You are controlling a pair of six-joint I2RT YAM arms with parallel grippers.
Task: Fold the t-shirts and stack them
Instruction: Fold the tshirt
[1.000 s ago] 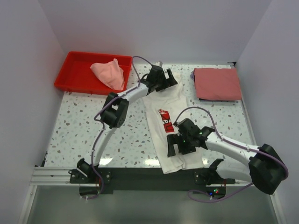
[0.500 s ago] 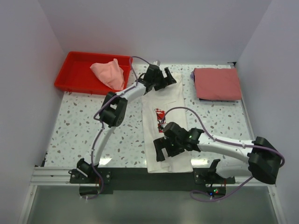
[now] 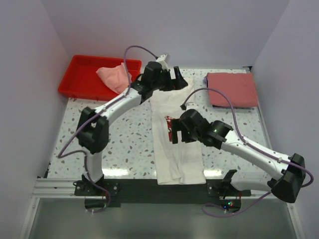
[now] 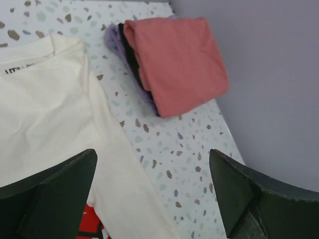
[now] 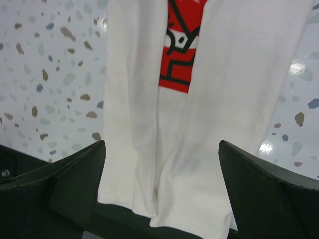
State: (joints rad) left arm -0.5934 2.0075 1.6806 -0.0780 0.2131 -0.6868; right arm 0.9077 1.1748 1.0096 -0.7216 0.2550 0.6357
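Note:
A white t-shirt (image 3: 178, 159) with a red chest print (image 5: 182, 45) lies as a long narrow strip down the table's middle, sides folded in, hem over the black front rail. My left gripper (image 3: 174, 79) hovers open above its collar end (image 4: 45, 99), holding nothing. Over the print, my right gripper (image 3: 175, 133) also stands open and empty, with the cloth (image 5: 214, 99) below its fingers. A pale pink t-shirt (image 3: 115, 77) is crumpled in the red tray. At the back right lies a folded dusty-red t-shirt (image 3: 232, 89), also in the left wrist view (image 4: 174, 59).
The red plastic tray (image 3: 79, 82) sits at the back left. Purple and black cloth edges (image 4: 122, 47) show under the dusty-red shirt. Grey walls close in on both sides and at the back. The black rail (image 3: 129, 186) runs along the front edge.
My right gripper has risen from the shirt's lower end to above the print. The left gripper rose above the collar. The shirt now lies straighter and further left.

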